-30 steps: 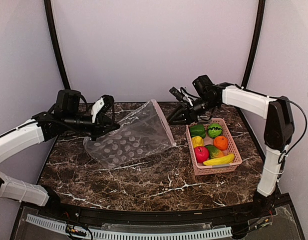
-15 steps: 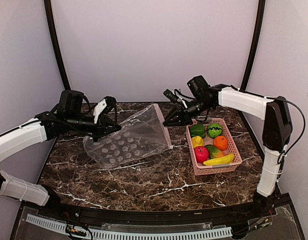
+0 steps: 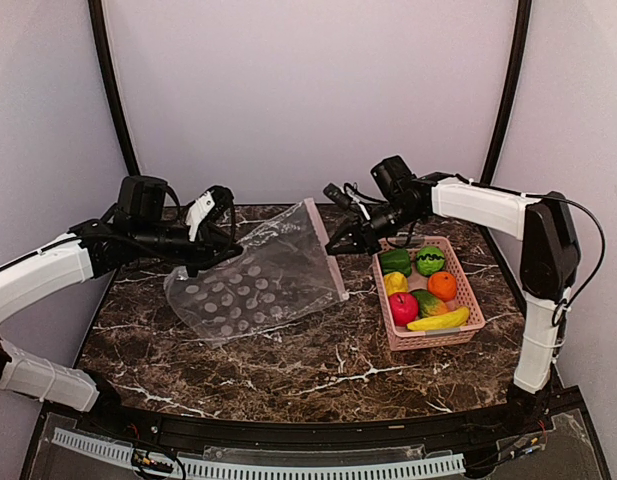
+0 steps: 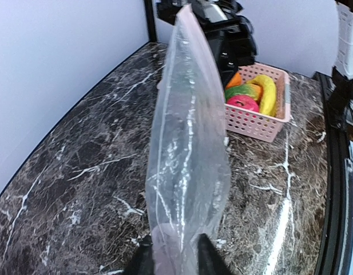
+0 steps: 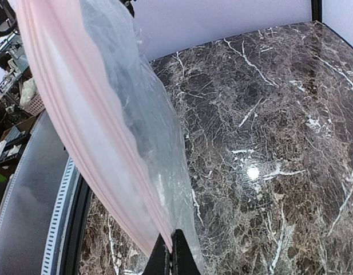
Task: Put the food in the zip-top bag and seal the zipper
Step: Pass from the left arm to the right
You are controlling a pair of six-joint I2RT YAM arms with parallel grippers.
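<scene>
The clear dotted zip-top bag (image 3: 258,280) hangs stretched between both grippers above the table. My left gripper (image 3: 226,250) is opening at its far-left edge, which also shows in the left wrist view (image 4: 173,258). My right gripper (image 3: 335,243) is shut on the pale pink zipper (image 3: 328,250) at the bag's mouth, and the right wrist view (image 5: 173,252) shows the strip (image 5: 79,126) pinched between its fingers. The slider tab is not visible. The food lies in the pink basket (image 3: 476,300): red apple (image 3: 403,307), orange (image 3: 442,285), banana (image 3: 438,320), green pepper (image 3: 394,261), yellow pepper (image 3: 395,283).
The basket stands on the right of the marble table, just right of the bag's mouth; it also shows in the left wrist view (image 4: 262,123). Black frame posts rise at the back corners. The table's black rail runs along the near edge.
My right gripper has moved left to the bag's mouth edge and shut on the zipper strip. The left gripper has barely moved, and the bag hangs much as before.
</scene>
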